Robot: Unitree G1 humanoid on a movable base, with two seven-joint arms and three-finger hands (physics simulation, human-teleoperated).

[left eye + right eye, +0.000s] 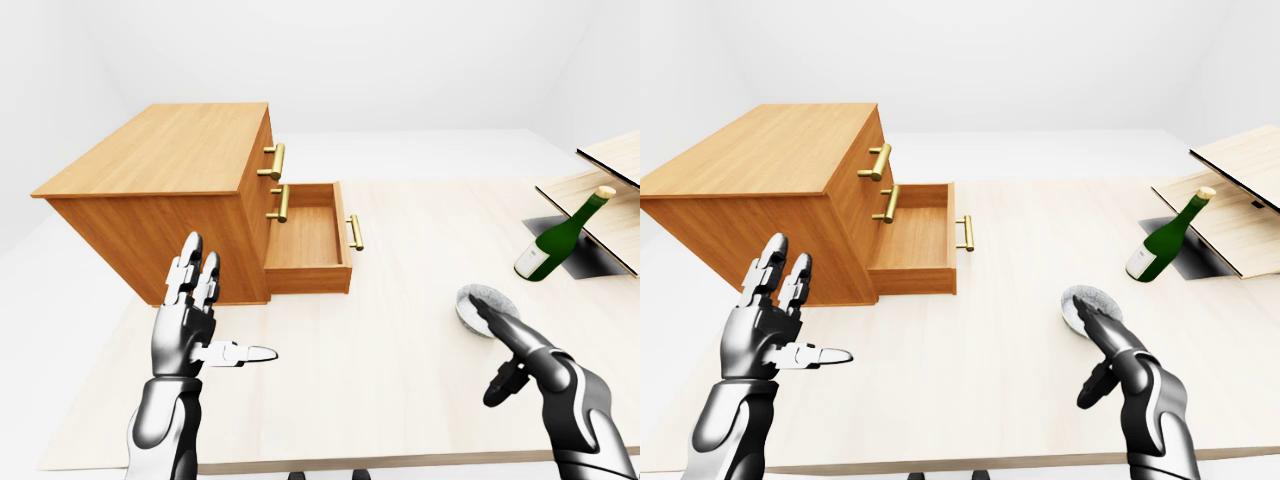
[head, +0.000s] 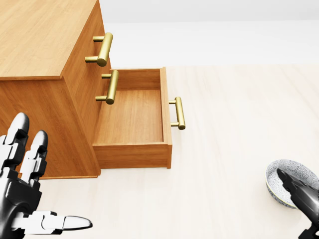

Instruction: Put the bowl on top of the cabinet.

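We see a wooden cabinet at the left-eye view's left, its bottom drawer pulled out. The bowl sits on the table at lower right, well apart from the cabinet. The right hand reaches over it, fingers spread, gripping nothing; we cannot tell whether a fingertip touches the rim. The left hand hovers open and empty. We judge the task barely begun: grasping, lifting and placing remain.

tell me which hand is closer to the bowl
Right. The right hand has its fingers over the bowl edge; the left hand is open far off at the view's left, beside the cabinet.
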